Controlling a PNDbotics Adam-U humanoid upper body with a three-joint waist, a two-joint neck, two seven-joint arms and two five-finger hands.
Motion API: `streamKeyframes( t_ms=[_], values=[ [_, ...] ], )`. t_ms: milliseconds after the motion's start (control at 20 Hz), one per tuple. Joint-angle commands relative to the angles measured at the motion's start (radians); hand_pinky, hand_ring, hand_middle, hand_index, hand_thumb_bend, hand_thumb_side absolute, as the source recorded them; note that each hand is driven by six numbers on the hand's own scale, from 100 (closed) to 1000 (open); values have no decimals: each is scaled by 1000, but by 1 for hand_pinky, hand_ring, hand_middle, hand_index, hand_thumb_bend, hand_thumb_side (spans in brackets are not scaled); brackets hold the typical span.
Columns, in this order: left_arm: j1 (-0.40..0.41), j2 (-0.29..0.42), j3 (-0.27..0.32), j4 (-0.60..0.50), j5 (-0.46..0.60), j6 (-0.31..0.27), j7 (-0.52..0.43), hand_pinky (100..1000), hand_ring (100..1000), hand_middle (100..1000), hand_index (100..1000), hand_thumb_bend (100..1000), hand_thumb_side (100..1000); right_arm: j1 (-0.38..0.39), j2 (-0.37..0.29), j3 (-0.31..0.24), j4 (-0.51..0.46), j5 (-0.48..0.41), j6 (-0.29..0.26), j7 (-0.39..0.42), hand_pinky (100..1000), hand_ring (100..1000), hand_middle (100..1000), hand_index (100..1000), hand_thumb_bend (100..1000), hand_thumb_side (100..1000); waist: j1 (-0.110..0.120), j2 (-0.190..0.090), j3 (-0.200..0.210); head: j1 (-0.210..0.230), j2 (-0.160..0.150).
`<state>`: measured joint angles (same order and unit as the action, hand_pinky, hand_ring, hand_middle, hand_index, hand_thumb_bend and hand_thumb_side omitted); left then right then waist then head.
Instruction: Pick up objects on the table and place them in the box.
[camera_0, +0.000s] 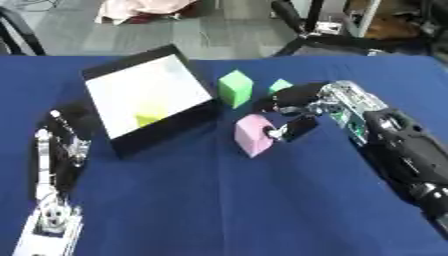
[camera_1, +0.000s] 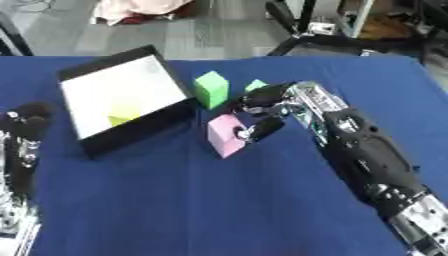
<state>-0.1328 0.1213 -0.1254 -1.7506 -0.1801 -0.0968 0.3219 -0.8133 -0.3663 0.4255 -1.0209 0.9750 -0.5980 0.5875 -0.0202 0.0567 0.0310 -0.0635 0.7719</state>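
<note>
Pink block (camera_0: 253, 134), a pale pink cube with soft edges, sits tilted on the blue table (camera_0: 219, 210), just to the right of the box (camera_0: 149, 102). My right hand (camera_0: 302, 107) reaches in from the right with its fingers curled; the thumb tip touches the block's right face, and the other fingers arch over its top right corner, so I am closing on the block rather than holding it off the cloth. The block lies just left of and below my palm. A green block (camera_0: 234, 88) stands upright beyond it, beside the box's right wall, and a smaller green block (camera_0: 279, 85) shows just behind my fingers. The box is black-walled with a white floor, flat on the table, and a yellow-green piece (camera_0: 149, 119) lies inside near its lower corner. My left hand (camera_0: 57, 145) rests at the lower left, fingers up and relaxed.
</note>
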Motion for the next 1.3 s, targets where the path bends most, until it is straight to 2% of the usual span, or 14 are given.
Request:
streamKeyframes(
  t_ms=[50, 250, 300, 350, 450, 650, 1000, 1300],
  values=[
    [-13, 3, 0, -19, -1, -2, -1, 752, 711, 604, 692, 835, 775, -6, -25, 4, -40, -39, -140, 150, 973, 986, 994, 1000, 100, 921, 9, -1, 0, -2, -2],
    [-12, 4, 1, -18, -1, -2, 0, 752, 712, 604, 692, 835, 775, 6, -47, 2, -101, -100, -126, 124, 969, 985, 997, 1000, 100, 934, 7, -1, -2, 0, -2],
    [-12, 5, 1, -18, -1, -2, 0, 752, 712, 604, 692, 836, 775, 10, -52, 2, -119, -116, -121, 115, 965, 982, 995, 1000, 100, 975, 7, -1, -2, 1, -2],
    [-11, 5, 2, -18, -1, -2, 0, 752, 712, 604, 692, 836, 775, 15, -56, 2, -135, -132, -113, 106, 963, 980, 991, 1000, 100, 938, 7, -1, -3, 1, -2],
    [-11, 5, 2, -18, -1, -2, 1, 752, 712, 604, 692, 836, 775, 25, -59, 1, -162, -165, -93, 95, 955, 977, 991, 1000, 100, 945, 7, -1, -4, 1, -2],
    [-11, 5, 2, -19, -1, -1, 1, 752, 713, 604, 692, 836, 775, 34, -58, 7, -192, -228, -53, 97, 944, 977, 994, 1000, 100, 1000, 9, -2, -5, -3, -2],
    [-10, 6, 1, -19, -1, -1, -1, 752, 714, 604, 692, 836, 775, 25, -41, 49, -213, -330, -9, 182, 936, 1000, 1000, 1000, 100, 1000, 8, -3, -4, -8, -2],
    [-10, 6, 0, -19, 0, -2, -2, 752, 716, 605, 693, 836, 775, 23, -23, 80, -242, -385, 7, 267, 933, 1000, 1000, 1000, 100, 1000, 7, -3, -2, -10, -2]
  ],
)
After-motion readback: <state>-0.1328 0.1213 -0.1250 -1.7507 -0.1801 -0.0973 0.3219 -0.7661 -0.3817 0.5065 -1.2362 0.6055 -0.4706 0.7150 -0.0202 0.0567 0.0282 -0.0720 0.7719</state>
